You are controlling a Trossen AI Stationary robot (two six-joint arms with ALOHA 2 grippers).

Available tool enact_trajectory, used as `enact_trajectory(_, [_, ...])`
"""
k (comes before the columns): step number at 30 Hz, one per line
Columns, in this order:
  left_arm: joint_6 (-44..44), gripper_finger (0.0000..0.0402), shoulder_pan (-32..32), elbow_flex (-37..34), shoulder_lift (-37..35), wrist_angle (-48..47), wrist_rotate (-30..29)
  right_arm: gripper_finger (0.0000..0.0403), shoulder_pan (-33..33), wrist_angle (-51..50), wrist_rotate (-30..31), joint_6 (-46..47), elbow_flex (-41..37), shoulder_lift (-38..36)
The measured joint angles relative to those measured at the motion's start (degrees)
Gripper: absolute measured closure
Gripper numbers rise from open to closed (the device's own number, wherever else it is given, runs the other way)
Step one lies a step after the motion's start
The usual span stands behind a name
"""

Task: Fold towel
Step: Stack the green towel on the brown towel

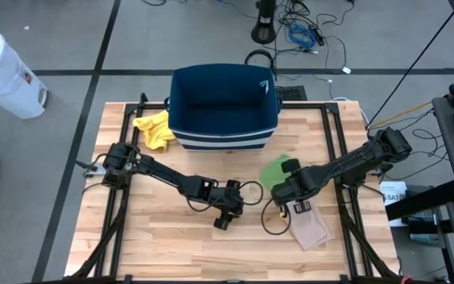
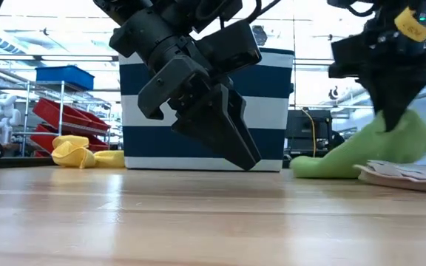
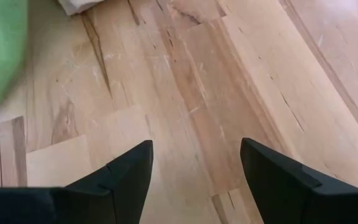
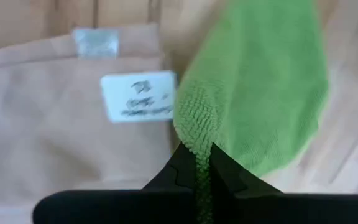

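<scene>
Wooden bench (image 1: pixel 172 237), right of centre: the right gripper (image 4: pixel 202 163) has its fingers pinched on an edge of the soft green towel (image 1: pixel 275 169), beside a tan cloth (image 1: pixel 310 227). Light and limp, the towel should drape; corners likely give the best hold. The left gripper (image 1: pixel 224 213) waits mid-bench, fingers wide.

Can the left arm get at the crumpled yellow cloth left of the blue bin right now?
Probably yes: the left gripper is open and empty mid-table, and bare wooden tabletop lies between it and the yellow cloth beside the striped blue fabric bin.
</scene>
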Motion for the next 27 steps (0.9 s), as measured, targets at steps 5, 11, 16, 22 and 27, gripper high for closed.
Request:
enact_trajectory(5, [1.29,0.0152,0.0,0.0,0.0,0.02,0.02,0.04,2.29,-0.38,-1.39,5.26,0.0,-1.52])
enact_trajectory(11, [1.31,0.0152,0.0,0.0,0.0,0.0,0.02,0.0401,4.21,-1.79,-0.97,12.11,0.0,-6.93])
enact_trajectory(16, [1.21,0.0152,0.0,0.0,0.0,0.0,0.02,0.0401,7.76,-2.27,-0.93,17.59,0.0,-13.22])
enact_trajectory(22, [1.18,0.0152,0.0,0.0,0.0,0.0,0.02,0.0401,12.97,-3.19,-0.5,21.44,0.0,-19.86])
enact_trajectory(27, [1.25,0.0152,0.15,0.0,0.0,0.3,0.05,0.0401,14.29,-3.52,9.95,22.29,0.0,-22.59])
